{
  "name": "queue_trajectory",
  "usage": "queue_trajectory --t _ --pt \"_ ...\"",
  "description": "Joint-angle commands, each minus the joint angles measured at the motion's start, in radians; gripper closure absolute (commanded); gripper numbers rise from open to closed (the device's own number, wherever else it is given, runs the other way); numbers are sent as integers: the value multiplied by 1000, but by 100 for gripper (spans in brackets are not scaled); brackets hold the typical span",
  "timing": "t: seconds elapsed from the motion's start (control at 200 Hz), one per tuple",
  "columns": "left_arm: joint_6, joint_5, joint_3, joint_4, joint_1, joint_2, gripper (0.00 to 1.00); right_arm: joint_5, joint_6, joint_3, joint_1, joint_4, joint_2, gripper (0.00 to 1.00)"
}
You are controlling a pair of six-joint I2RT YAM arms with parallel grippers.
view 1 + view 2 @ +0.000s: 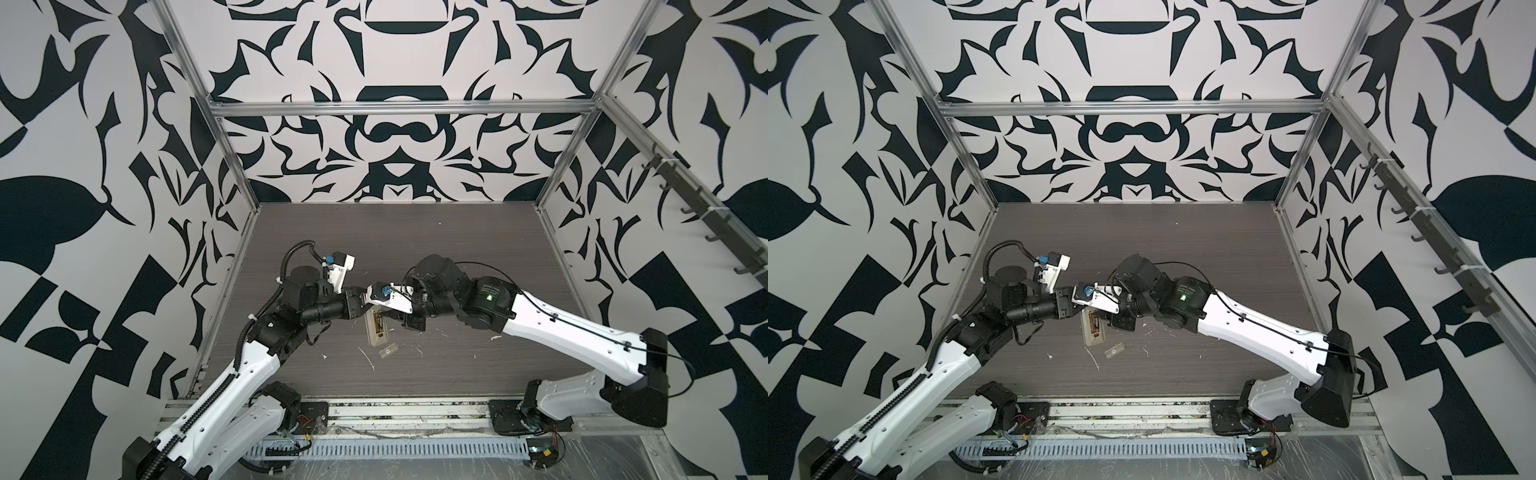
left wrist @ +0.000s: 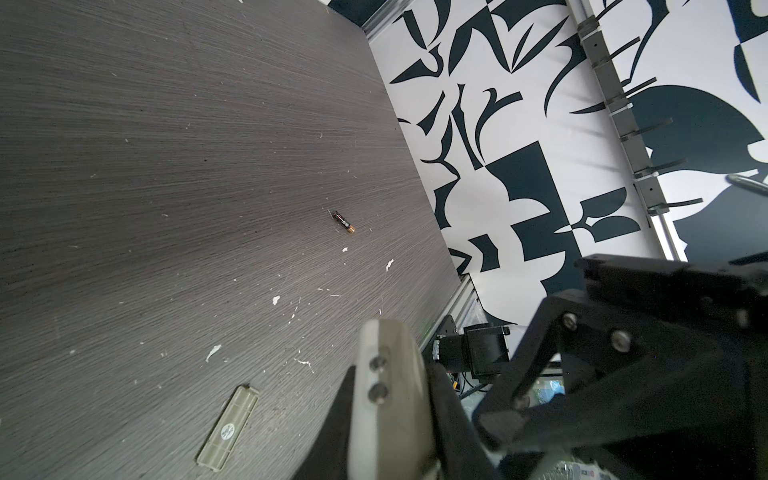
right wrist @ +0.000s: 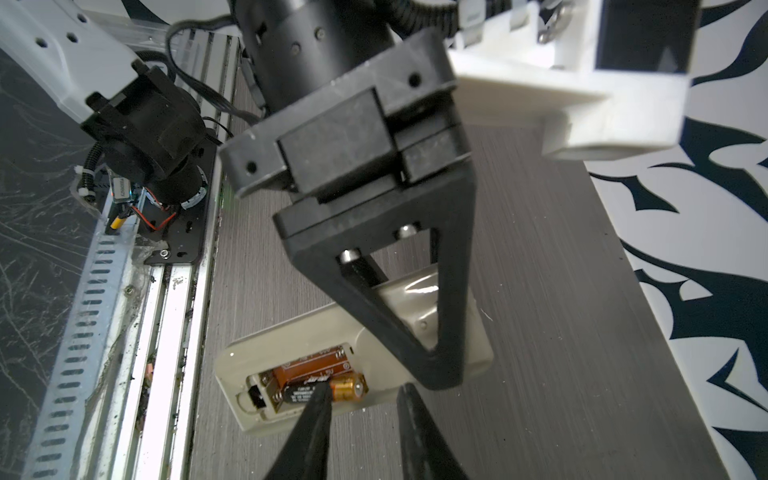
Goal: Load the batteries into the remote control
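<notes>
The remote control is held above the table, back up, its battery recess uncovered; in both top views it is over mid-table. My left gripper is shut on the remote's far end, also seen from above. One battery, dark with a copper tip, rests in the recess's near slot. My right gripper hovers at that slot with a gap between its fingers; one fingertip touches the battery. A second battery lies loose on the table.
The translucent cover piece lies flat on the table below the remote. White flecks are scattered over the dark wood-grain table. Patterned walls and metal rails close in three sides.
</notes>
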Motion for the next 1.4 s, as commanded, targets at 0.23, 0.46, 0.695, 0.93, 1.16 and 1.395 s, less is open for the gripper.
queue_trajectory --t 0.23,0.46,0.695,0.93,1.16,1.395 --pt "9 30 43 18 -3 -1 100 55 -23 33 19 -2 -3 74" --pt "10 33 44 13 -3 0 100 56 -29 35 27 -10 3 75" --pt "12 34 45 11 -3 1 100 58 -37 37 32 -22 8 74" --pt "13 40 47 11 -3 5 100 55 -38 40 36 -25 17 74" --pt "12 40 50 7 -3 1 100 62 -42 39 39 -23 22 74" --pt "12 41 47 -5 -3 -7 100 66 -43 37 42 -25 34 76"
